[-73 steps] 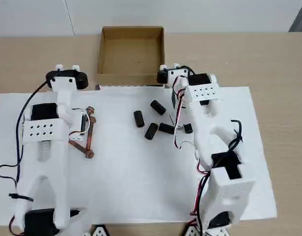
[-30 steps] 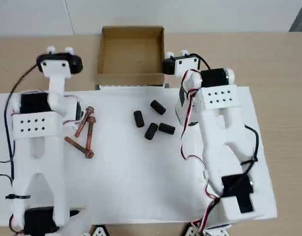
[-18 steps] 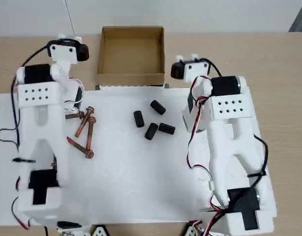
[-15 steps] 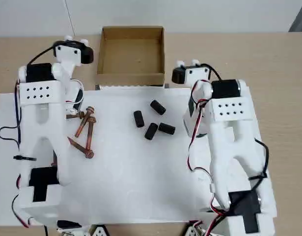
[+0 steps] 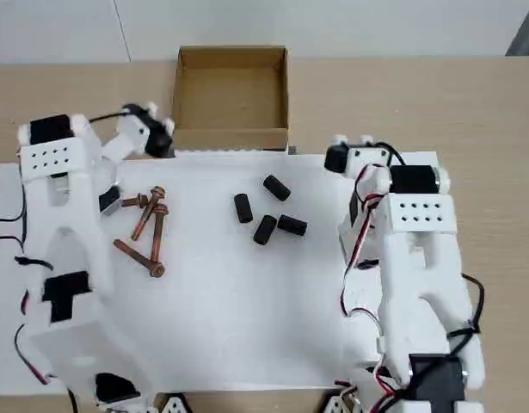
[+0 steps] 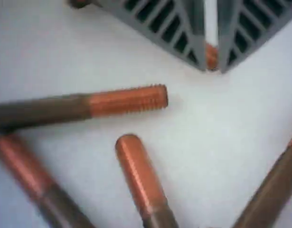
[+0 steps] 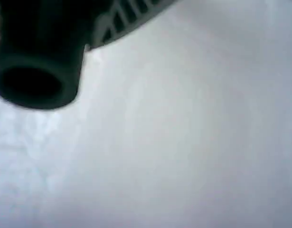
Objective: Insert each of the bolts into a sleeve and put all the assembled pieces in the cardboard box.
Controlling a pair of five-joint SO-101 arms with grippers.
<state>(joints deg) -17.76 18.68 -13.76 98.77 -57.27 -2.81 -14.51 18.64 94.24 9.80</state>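
While both arms sit over the white sheet (image 5: 247, 327) in the high view, we log the left gripper (image 5: 110, 200) at one end of a bolt (image 5: 133, 202). Four loose bolts (image 5: 152, 237) lie just beyond its fingers. Four loose sleeves (image 5: 265, 229) lie well apart from either gripper, between the arms. The cardboard box (image 5: 231, 138) stands farther off and holds no assembled piece yet.

Left wrist view: the grey fingers (image 6: 179, 28) are pressed nearly together, and a copper tip of the bolt shows in the slit between them. We judge it to lie on the sheet beneath them. Other bolts lie just off the fingertips, not touching them.

Right wrist view: the right gripper (image 7: 65, 38) pinches a black sleeve (image 7: 39, 71) against a ribbed finger (image 7: 122, 19), and the bore stays open and unobstructed. The opposite finger is hidden.

Handling, as we judge it: the bolts are rigid metal, dense for their size, and apt to roll on the smooth shank. The threads grip better, but a hold nearer the head would leave the threaded end free to enter. The sleeve looks stiff, light and smooth, so it may twist in a pinch. We would hold it across the outer wall at mid-length.
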